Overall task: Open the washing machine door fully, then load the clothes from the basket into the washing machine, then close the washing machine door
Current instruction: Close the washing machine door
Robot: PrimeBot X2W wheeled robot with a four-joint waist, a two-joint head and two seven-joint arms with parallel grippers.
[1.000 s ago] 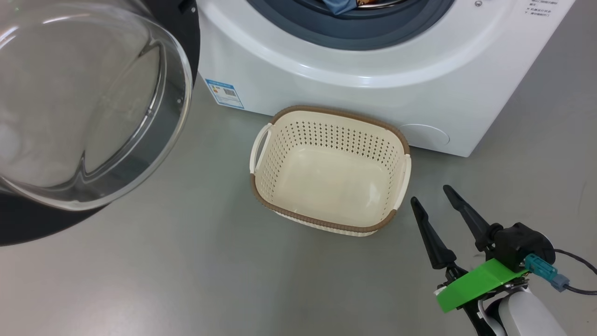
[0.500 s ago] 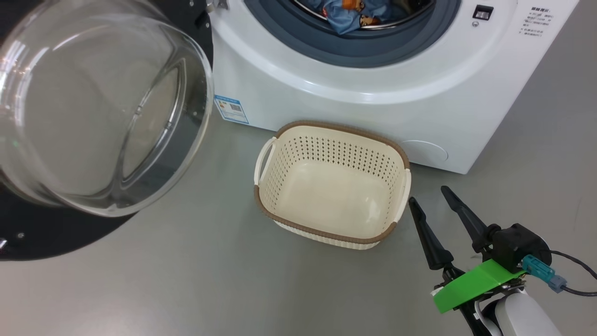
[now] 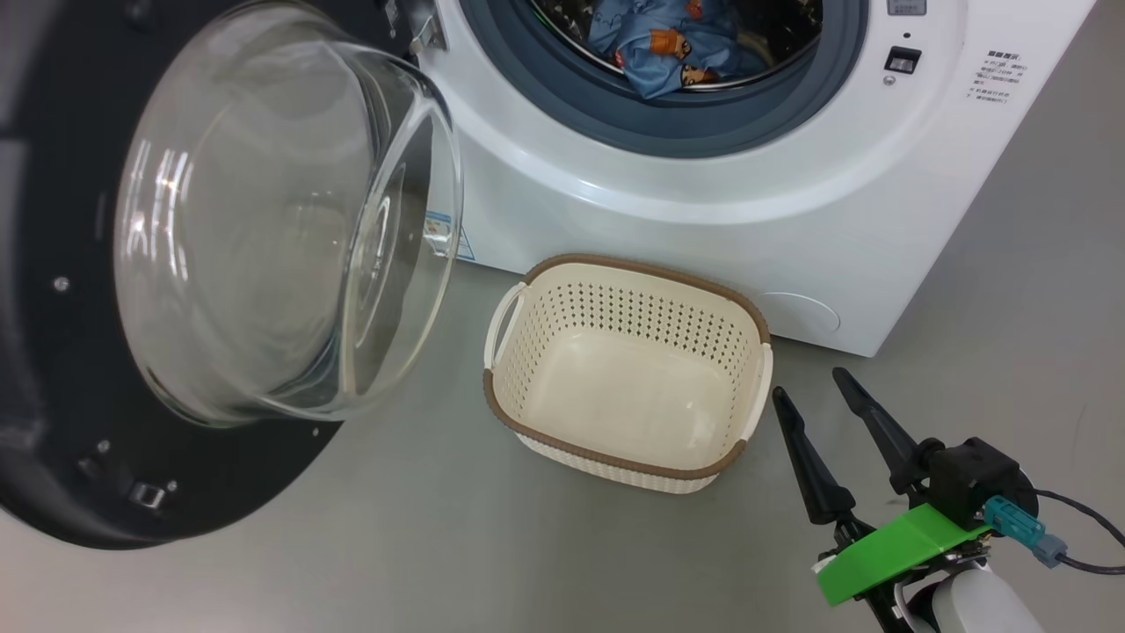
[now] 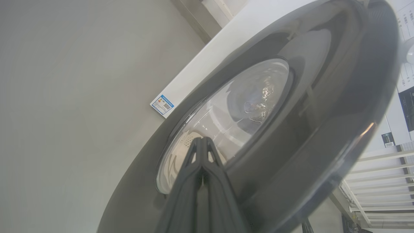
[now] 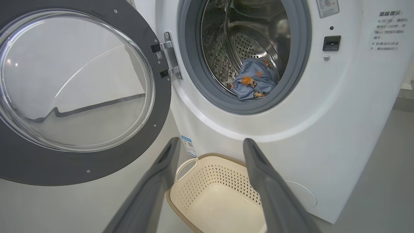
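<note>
Right hand (image 3: 809,383) first: fingers spread wide, gripping nothing, hovering over the floor (image 3: 439,545) in front of the machine's right corner. Left hand (image 4: 202,140) now: its two fingers are pressed tight together, nothing between them, right up against the outer face of the door. Whether they touch it, I cannot tell.

The machine (image 3: 703,220) is the big one, a white box with its round mouth uncovered and a grey rubber ring around the opening. The door (image 3: 53,396) hangs on its hinge at the machine's left side, swung well out from the front, black ring toward the head camera and clear glass bowl (image 3: 264,246) bulging this way. Inside the machine the steel drum (image 5: 252,32) shines.

The basket (image 3: 633,308) sits upright on the floor just in front of the machine, below the mouth and near its base, bare cream bottom showing.

A blue printed garment (image 3: 668,44) lies bunched at the front lip of the drum. A cream one I cannot make out.

A small blue label (image 5: 187,146) sits on the machine's lower left corner.
</note>
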